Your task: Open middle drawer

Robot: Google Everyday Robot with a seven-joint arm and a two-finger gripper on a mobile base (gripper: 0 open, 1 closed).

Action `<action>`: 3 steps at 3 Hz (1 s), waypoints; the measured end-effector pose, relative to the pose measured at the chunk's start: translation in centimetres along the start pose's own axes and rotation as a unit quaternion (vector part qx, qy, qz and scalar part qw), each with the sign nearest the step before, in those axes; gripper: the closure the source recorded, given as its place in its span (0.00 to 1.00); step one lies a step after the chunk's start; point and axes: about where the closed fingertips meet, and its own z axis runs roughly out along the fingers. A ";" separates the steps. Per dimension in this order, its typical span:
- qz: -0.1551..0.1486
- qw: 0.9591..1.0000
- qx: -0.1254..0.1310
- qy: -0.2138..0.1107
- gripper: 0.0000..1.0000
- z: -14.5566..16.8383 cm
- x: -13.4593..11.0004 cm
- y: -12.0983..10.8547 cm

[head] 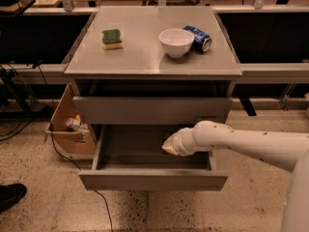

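1. Fingers. My fingers sit inside the middle drawer, over its shallow grey tray. They show only as a pale, tapered tip at the end of my arm. I cannot tell whether they are spread or closed. I also cannot tell whether they touch the tray floor.

2. Arm. My white arm crosses the drawer's right wall and leads to the fingers from their right.

3. Task item. The middle drawer stands open and surrounds the fingers. Its plain flat front lies below the fingers, towards the camera. The tray floor extends mostly to their left. The right wall is near the fingers on their right.

4. Adjacent drawer. The upper drawer has a wider grey front directly above the fingers. A dark gap runs between that front and the table.

5. Table items, all well above the fingers:
- A green sponge lies up and to the left.
- A white bowl stands almost straight above.
- A blue can lies on its side just beside the bowl, up and to the right.

6. Floor item. A cardboard box stands left of the fingers, against the cabinet's left side.
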 end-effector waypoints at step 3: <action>-0.018 1.000 0.004 -0.006 1.00 -0.3 -1.2 -0.3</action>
